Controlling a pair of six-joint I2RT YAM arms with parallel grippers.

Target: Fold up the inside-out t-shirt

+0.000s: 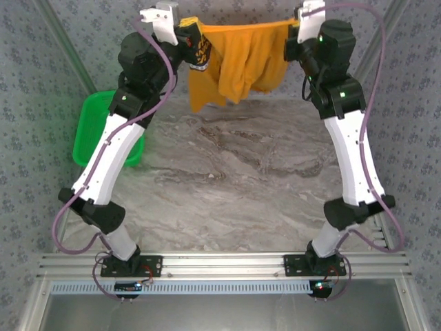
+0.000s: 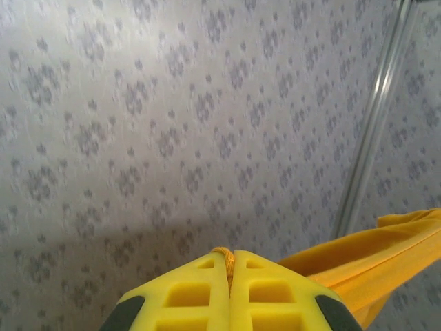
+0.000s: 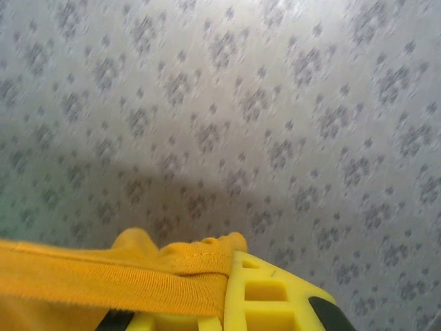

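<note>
You have the orange-yellow cloth t-shirt (image 1: pixel 238 58) lifted off the tabletop (image 1: pixel 234 186) and strung between both arms at the far end of the workspace. Its upper edge runs taut from one hand to the other. The rest hangs down in loose folds, with the lowest corner dangling above the marbled grey surface. A patch of dark printed graphic (image 1: pixel 200 52) shows on the bunched cloth just beside your left hand (image 1: pixel 180 31).

Your left hand's yellow fingers (image 2: pixel 207 296) are pressed together on a small pinch of the fabric. In the left wrist view a nub of orange hem peeks out at the seam between them, and the t-shirt (image 2: pixel 372 255) stretches away to the right.

Your right hand (image 1: pixel 301 24) is likewise clamped on the shirt. In the right wrist view the ribbed hem (image 3: pixel 103 276) pulls off to the left from the fingers (image 3: pixel 275 296), with a puckered fold bulging above them.

Both wrist cameras face the patterned grey wall (image 3: pixel 241 103). A green plastic mesh basket (image 1: pixel 93 124) sits at the left edge of the tabletop, partly behind your left arm and well apart from the shirt.
</note>
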